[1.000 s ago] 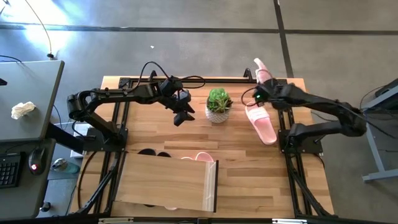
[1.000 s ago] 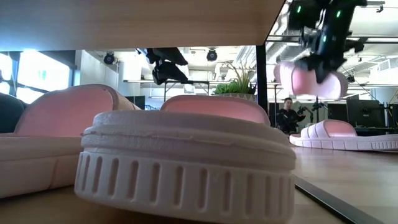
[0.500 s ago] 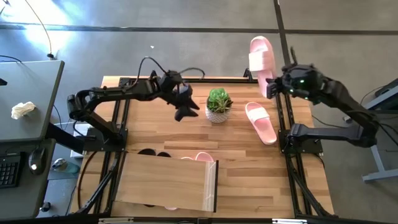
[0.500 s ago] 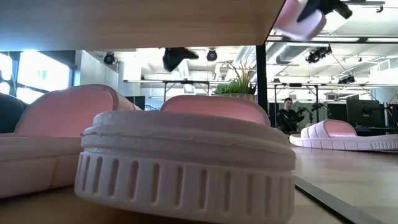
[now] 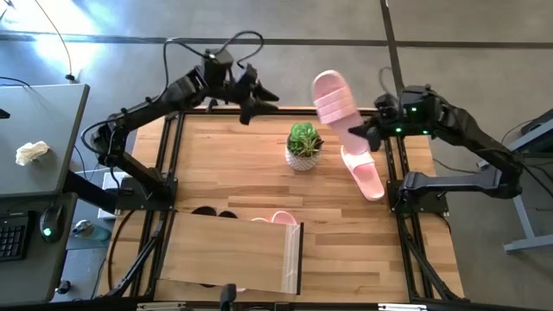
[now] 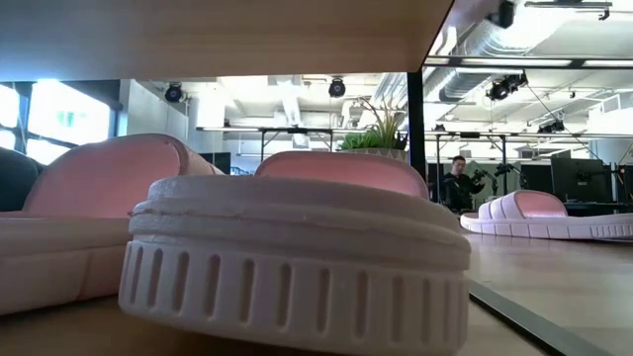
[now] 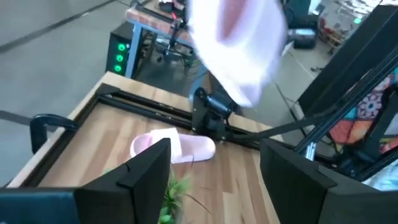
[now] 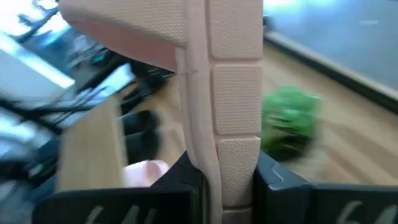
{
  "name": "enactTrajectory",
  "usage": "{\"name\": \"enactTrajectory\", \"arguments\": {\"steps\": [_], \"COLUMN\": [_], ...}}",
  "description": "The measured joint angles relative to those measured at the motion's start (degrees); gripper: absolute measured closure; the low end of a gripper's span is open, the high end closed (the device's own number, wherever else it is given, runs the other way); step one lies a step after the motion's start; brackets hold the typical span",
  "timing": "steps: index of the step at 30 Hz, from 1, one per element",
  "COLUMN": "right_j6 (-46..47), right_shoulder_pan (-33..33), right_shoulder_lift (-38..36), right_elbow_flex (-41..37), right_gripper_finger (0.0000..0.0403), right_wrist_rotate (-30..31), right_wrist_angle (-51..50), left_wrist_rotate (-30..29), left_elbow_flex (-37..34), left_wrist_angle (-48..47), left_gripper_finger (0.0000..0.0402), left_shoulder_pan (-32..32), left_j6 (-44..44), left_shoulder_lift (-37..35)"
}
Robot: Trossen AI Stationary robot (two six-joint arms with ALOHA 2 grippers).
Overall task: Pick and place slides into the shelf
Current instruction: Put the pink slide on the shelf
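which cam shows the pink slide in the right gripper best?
High view: the lifted pink slide shows whole, held aloft beside the plant by the right gripper. Right wrist view shows only its edge clamped between the fingers. Left wrist view shows it blurred. Low view misses it.

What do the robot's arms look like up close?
Both arms are black, made of jointed tubes. The left arm has loose black cables looping above it. The right arm shows small green lights near its wrist. Each gripper has two flat, dark fingers.

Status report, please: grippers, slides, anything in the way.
Right gripper shut on pink slide, raised. Left gripper open, empty, at far edge. Plant sits between slide and shelf.
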Motion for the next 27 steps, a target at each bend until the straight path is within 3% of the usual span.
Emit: {"name": "enactTrajectory", "arguments": {"steps": [4, 12, 16, 20, 27], "right_j6": [-0.7, -2.6, -3.4, -3.5, -3.1], "right_shoulder_pan": [3.7, 5.5, 5.5, 5.9, 6.0], "right_shoulder_lift": [5.1, 12.8, 15.1, 15.8, 15.8], "right_elbow_flex": [0.0, -0.1, -0.1, -0.1, -0.1], "right_gripper_finger": [0.0367, 0.0367, 0.0367, 0.0367, 0.0367], "right_wrist_rotate": [-5.0, -6.8, -9.3, -10.1, -10.2], "right_wrist_angle": [4.5, 4.5, 5.0, 6.4, 9.0], "left_wrist_rotate": [3.7, 13.0, 12.5, 8.1, 8.2], "left_elbow_flex": [0.6, 0.6, 0.6, 0.6, 0.5], "left_wrist_angle": [-1.4, -3.4, -5.0, -7.8, -8.5], "left_gripper_finger": [0.0172, 0.0172, 0.0172, 0.0172, 0.0172], "left_shoulder_pan": [1.6, 2.9, 2.8, 2.8, 2.8], "left_j6": [0.0, 0.1, 0.2, 1.6, 3.0], "left_shoulder_lift": [0.0, 0.0, 0.0, 0.4, 0.7]}}
